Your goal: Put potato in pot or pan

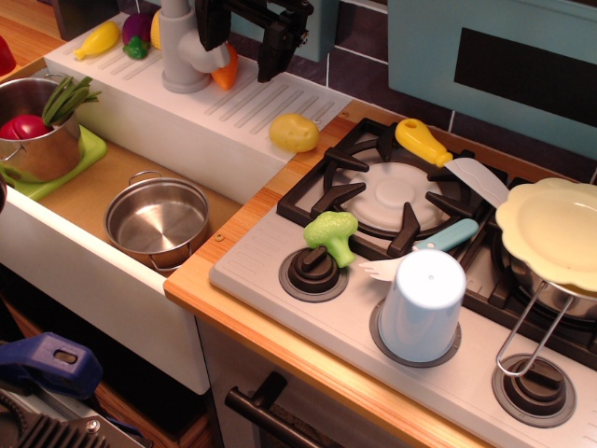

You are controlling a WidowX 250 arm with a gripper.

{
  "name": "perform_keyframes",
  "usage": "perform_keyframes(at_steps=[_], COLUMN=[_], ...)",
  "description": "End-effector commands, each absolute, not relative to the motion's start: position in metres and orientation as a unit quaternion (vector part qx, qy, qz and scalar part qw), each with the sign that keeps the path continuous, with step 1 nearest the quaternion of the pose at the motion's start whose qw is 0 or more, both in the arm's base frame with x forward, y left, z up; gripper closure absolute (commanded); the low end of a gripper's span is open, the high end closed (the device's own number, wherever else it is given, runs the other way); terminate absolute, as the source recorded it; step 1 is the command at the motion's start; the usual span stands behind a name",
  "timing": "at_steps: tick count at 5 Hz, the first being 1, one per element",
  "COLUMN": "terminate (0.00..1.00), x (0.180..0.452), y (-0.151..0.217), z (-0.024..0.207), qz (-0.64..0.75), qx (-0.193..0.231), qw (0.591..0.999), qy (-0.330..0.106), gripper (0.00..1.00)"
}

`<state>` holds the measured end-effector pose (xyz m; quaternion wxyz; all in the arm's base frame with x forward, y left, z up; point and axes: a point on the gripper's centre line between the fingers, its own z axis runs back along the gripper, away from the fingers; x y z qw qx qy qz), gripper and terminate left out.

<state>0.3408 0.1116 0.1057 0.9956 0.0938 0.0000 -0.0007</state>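
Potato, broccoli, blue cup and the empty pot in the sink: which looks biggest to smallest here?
1. Empty pot
2. Blue cup, though it sits nearer the camera
3. Broccoli
4. Potato

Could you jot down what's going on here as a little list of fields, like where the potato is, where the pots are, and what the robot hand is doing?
potato: on the white drainboard corner, beside the stove
empty pot: in the sink, nothing inside
second pot: in the sink's far left, holding a red and a green toy
hand: near the faucet, holding nothing that I can see
broccoli: on the stove's front edge
task state: potato not yet in a pot
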Motion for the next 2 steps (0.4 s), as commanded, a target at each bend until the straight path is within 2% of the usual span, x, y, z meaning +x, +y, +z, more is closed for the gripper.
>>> perform_keyframes(at_steps=[1, 2], terminate=[0.00, 0.00], x=[0.341, 0.353], y=[0.112, 0.102], z=[0.106, 0.101], qz=[-0.001, -0.004], qx=[0.094, 0.066], qw=[0.996, 0.997], qy=[0.000, -0.025], gripper=[0.00, 0.00])
